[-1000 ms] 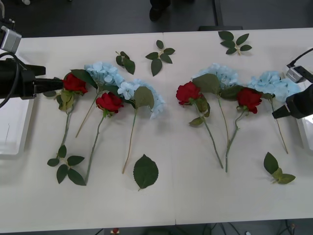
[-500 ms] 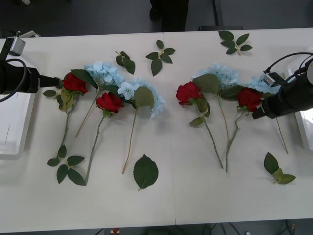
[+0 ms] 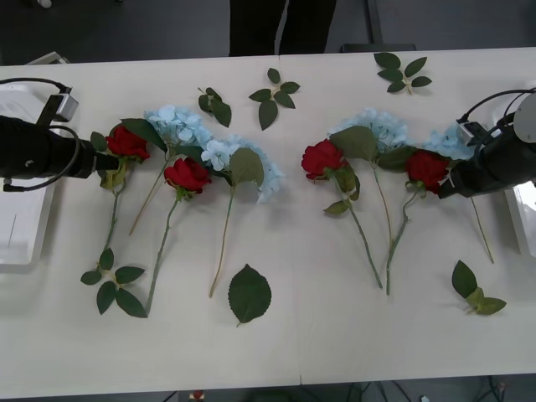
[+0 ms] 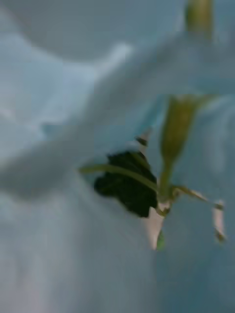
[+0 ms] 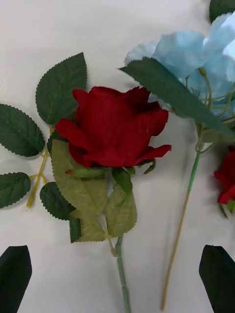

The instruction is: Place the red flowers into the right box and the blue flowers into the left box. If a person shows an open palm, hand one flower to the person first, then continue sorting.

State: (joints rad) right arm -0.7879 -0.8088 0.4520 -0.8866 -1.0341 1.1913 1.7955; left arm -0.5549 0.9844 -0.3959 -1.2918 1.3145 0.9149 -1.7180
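The left box (image 3: 21, 226), white and raised-rimmed, lies at the table's left edge beside my left arm. My right gripper (image 3: 445, 189) sits among pale blue flowers (image 3: 456, 141), just beside a red rose; whether its fingers are parted I cannot tell. My left gripper (image 3: 107, 162) hovers, black fingers (image 5: 14, 276) wide, over a red rose (image 5: 115, 127): deep folded petals, thin green stem, serrated leaves.

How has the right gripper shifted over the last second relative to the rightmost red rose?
The right gripper has come in from the table's right edge toward the rightmost red rose, now beside its head, over the pale blue hydrangea.
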